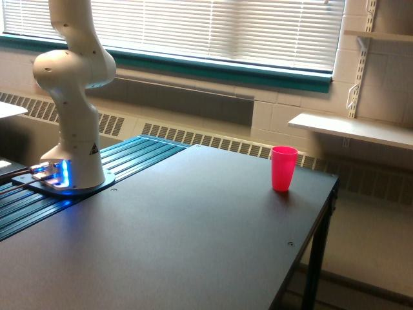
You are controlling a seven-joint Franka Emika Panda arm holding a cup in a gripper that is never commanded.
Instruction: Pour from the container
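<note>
I am seeing no claw from here: the arm [74, 97] is rising out of the top of the exterior view, so I cannot tell whether the claw is open or clamped on anything. The transparent container is not showing either. What I am getting is the arm's white lower links standing on a base [61, 177] that is glowing blue, at the exterior view's left. The dark table [181, 239] is stretching out from it. A pink cup [283, 168] is standing upright near the table's far edge toward the exterior view's right, well apart from the base.
</note>
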